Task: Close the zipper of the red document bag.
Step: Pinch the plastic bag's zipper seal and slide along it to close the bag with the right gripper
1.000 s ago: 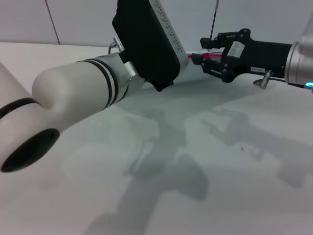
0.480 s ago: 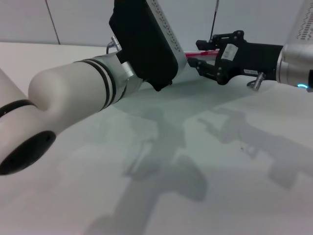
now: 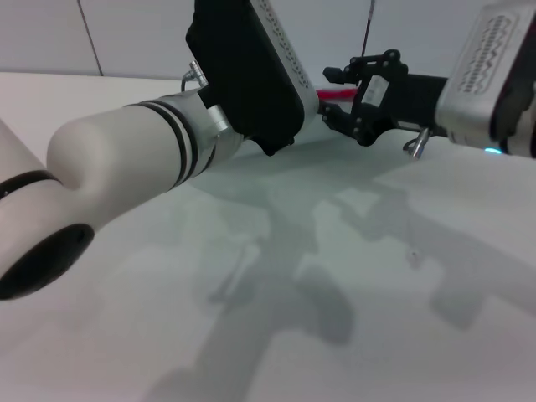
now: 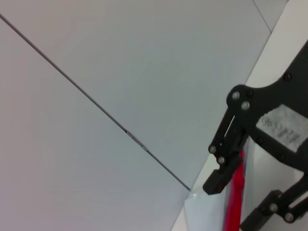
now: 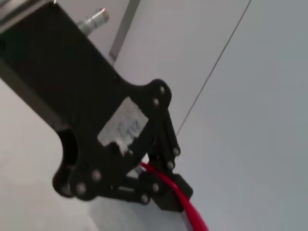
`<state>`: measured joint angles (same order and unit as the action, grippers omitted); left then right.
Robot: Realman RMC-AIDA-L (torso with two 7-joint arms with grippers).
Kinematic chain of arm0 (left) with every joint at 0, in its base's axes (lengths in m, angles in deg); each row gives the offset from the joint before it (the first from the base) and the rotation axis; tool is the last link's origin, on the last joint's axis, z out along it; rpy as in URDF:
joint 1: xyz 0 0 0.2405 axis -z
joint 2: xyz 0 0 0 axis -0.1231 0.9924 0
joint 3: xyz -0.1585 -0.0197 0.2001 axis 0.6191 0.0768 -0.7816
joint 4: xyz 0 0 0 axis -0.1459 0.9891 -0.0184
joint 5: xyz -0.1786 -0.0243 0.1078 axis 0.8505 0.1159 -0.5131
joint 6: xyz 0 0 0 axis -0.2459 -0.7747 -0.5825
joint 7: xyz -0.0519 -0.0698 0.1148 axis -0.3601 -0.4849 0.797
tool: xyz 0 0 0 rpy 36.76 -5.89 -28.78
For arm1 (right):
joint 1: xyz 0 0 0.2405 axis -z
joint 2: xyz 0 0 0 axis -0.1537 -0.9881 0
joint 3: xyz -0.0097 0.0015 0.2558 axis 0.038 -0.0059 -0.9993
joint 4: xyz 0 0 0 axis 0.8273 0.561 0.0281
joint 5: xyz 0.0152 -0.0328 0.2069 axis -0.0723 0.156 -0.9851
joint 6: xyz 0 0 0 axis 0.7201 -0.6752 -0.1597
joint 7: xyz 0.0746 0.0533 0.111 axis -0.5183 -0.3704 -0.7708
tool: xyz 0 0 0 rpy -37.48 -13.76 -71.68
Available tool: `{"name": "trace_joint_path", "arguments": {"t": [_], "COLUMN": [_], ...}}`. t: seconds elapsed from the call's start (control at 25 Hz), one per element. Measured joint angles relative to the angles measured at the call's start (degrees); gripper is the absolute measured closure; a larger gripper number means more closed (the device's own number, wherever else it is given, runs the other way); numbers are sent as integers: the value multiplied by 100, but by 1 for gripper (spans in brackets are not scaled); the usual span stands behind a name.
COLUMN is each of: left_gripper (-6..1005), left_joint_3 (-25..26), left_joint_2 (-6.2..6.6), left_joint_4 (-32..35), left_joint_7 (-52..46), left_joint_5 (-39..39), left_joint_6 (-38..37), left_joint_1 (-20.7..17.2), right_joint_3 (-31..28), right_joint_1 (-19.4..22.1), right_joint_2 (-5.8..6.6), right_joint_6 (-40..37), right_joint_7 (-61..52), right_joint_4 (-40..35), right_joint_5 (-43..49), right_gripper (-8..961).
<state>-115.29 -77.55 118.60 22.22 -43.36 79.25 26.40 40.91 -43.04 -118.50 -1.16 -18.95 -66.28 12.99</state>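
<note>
The red document bag [image 3: 285,180] is a pale-blue translucent sheet with its zipper edge held up above the table. Its zipper [image 3: 328,95] is a bright-red strip along the far edge. My right gripper [image 3: 333,94] is open and straddles the zipper [image 4: 233,195], one finger on each side. In the left wrist view the right gripper [image 4: 236,202] is seen close up. My left gripper [image 5: 161,183] appears only in the right wrist view, where it is shut on the zipper [image 5: 190,214] edge of the bag. In the head view the left wrist hides it. No slider can be made out.
My left forearm [image 3: 126,159] fills the near left of the head view and hides part of the bag. A pale wall [image 3: 134,33] rises close behind the table's far edge. A thin dark seam in the wall runs behind the right gripper.
My right gripper has moved left along the red strip, closer to the left wrist. The left arm has shifted only slightly.
</note>
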Motion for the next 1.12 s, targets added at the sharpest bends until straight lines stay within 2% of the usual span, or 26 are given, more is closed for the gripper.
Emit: {"name": "trace_joint_path", "arguments": {"t": [1.12], "left_gripper": [960], "left_joint_3": [-22], "left_joint_2": [5], "left_joint_4": [41], "left_joint_7": [24], "left_joint_5": [-9], "left_joint_6": [9], "left_joint_1": [-41], "right_joint_3": [260], "right_joint_1": [247], "right_joint_2": [-2], "right_joint_6": [390], "right_joint_7": [-14], "right_joint_4": [-455], "right_joint_5": [576], "right_gripper": [548]}}
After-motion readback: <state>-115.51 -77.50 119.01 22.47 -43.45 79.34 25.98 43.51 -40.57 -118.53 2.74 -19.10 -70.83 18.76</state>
